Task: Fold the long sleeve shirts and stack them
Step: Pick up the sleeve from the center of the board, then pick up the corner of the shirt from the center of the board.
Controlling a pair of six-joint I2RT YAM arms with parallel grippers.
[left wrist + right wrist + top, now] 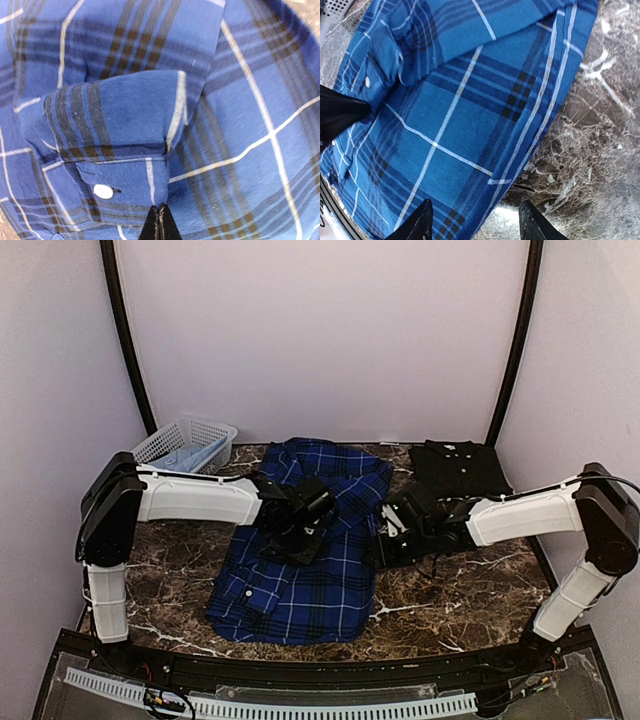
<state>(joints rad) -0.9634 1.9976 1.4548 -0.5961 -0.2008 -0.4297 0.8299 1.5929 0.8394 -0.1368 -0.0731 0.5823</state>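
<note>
Finds the left gripper [160, 222] closed tip to tip, no gap between the jaws, low over the plaid shirt [240, 125]; cannot tell whether any cloth is caught in the tips

Meets, just ahead of those tips, a cuff [125, 185] with a white button [103, 191] a little to their left, and beyond the cuff a sleeve fold [125, 115] lying on the shirt's body

Shows the right gripper [475, 220] with jaws standing well apart and holding nothing

Has the shirt's straight side edge and a strip of the marble table [600, 125] under that gap, one finger over plaid, the other over stone

Runs on ahead of the right fingers as flat blue cloth, up to the buttoned cuff, where the left gripper's dark finger comes down

Keeps the whole plaid shirt spread under and around both sets of fingers, mid-table

Places a black shirt [458, 468] far beyond the right fingers, in a compact squarish shape at the table's back, apart from the plaid one

Sets a white basket [185, 445] far beyond the left fingers and off to their left, in the back corner
</note>
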